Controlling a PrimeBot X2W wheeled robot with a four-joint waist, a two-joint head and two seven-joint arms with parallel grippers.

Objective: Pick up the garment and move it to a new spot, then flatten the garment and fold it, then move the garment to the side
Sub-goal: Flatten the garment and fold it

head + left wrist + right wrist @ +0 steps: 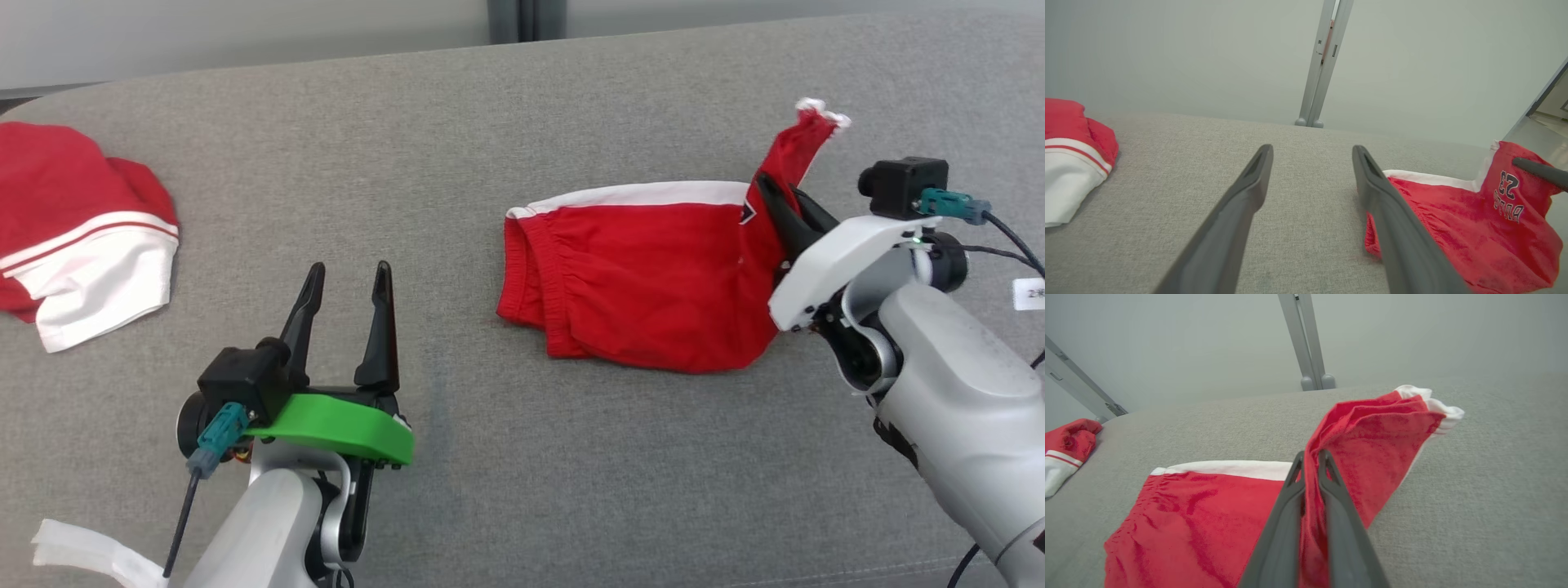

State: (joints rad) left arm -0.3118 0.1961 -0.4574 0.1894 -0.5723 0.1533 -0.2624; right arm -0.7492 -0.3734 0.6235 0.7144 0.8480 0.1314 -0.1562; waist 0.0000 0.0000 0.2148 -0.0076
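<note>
Our right pincer (1310, 457) is clamped on one leg end of the red shorts (645, 278), lifting it while the waistband end lies on the grey table (490, 457), right of centre. Our left pincer (349, 273) hovers with its fingers apart, holding nothing. We judge this to be the folding. Folding and moving aside are not yet done. Another red-and-white garment (82, 237) lies at far left.

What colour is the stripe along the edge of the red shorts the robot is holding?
White. The stripe on the shorts shows best in the head view.
</note>
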